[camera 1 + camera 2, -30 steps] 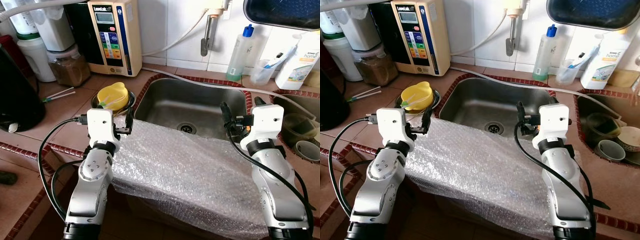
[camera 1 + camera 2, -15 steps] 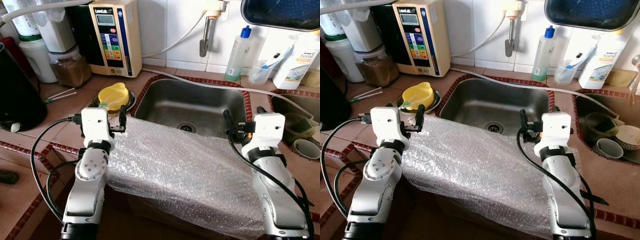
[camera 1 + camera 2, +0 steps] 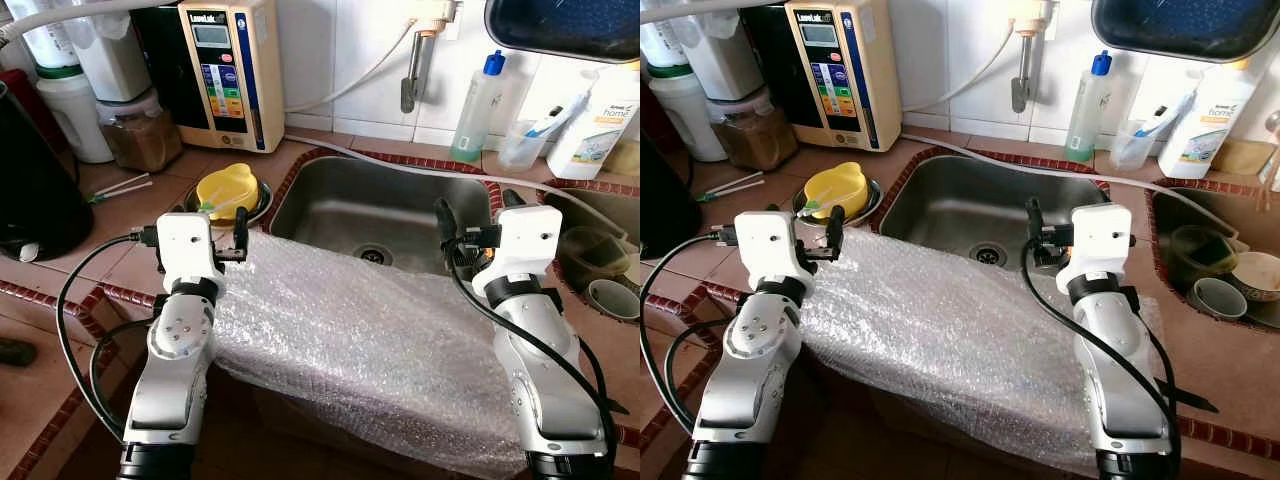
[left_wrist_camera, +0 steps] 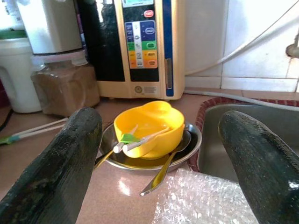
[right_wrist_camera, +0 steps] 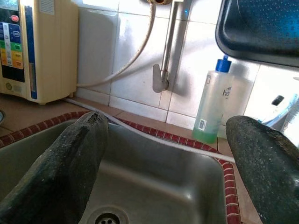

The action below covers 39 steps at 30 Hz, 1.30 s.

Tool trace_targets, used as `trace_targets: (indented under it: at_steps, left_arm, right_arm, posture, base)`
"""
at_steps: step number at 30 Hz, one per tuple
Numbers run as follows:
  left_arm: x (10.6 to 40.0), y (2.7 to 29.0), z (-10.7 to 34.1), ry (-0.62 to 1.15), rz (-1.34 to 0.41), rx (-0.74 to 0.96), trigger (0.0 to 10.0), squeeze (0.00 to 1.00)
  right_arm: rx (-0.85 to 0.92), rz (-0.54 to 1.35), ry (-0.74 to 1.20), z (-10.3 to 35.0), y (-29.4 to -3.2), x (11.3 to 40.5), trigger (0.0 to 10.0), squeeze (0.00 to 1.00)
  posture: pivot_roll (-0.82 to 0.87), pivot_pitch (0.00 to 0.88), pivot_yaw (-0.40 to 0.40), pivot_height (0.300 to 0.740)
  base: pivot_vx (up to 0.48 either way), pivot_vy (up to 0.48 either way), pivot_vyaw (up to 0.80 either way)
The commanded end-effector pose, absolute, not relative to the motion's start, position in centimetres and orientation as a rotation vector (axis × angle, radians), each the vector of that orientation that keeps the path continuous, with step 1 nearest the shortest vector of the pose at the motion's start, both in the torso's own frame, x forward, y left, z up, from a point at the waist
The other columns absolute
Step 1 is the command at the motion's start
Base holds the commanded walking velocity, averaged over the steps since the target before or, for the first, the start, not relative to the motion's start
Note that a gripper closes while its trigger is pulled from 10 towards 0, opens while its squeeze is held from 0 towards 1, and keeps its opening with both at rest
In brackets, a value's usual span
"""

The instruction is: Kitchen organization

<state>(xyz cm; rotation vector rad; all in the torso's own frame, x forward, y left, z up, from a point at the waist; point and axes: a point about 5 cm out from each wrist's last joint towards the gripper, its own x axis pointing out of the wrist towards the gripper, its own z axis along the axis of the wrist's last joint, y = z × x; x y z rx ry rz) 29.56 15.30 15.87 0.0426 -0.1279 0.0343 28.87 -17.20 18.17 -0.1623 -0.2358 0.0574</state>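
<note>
Both tools, left tool (image 4: 159, 158) and right tool (image 5: 168, 163), were held released; the light, limp bubble wrap (image 3: 370, 330) beneath was judged best pinched at its edge.

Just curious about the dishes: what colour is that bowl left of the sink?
Bright yellow bowl, sitting in a metal dish; clearest in the left wrist view.

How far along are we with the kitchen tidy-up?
Nothing looks done yet. Both pincers, left and right, are open and hold nothing, poised over the bubble wrap draped across the sink's front edge. Left to do: the yellow bowl with utensils in its metal dish, and the cups in the right basin.
</note>
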Motion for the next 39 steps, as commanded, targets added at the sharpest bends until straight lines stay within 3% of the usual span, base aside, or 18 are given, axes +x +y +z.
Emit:
trace_targets:
  at_steps: [1, 8, 34, 39]
  left_arm:
    - [29.6, 15.7, 16.5, -0.149, 0.034, 0.034, 10.0, 0.0]
    - [29.6, 15.4, 16.5, -0.148, 0.015, 0.016, 10.0, 0.0]
    - [29.5, 15.0, 16.0, -0.125, -0.012, 0.01, 10.0, 0.0]
    - [29.3, 14.7, 15.9, -0.124, -0.021, -0.004, 10.0, 0.0]
  right_arm:
    - [-0.17, 0.074, -0.246, 18.2, -17.0, 28.7, 10.0, 0.0]
    - [-0.173, 0.076, -0.243, 18.1, -17.1, 28.7, 10.0, 0.0]
    - [-0.177, 0.083, -0.242, 18.0, -16.9, 28.8, 10.0, 0.0]
    - [-0.178, 0.086, -0.236, 17.8, -16.9, 28.8, 10.0, 0.0]
  posture:
    - [0.03, 0.0, 0.044, 0.74]
    - [0.03, 0.0, 0.045, 0.74]
    - [0.03, 0.0, 0.045, 0.74]
    - [0.03, 0.0, 0.044, 0.74]
  base:
    - [0.0, 0.0, 0.0]
    - [0.0, 0.0, 0.0]
    - [0.307, 0.0, 0.0]
    - [0.0, 0.0, 0.0]
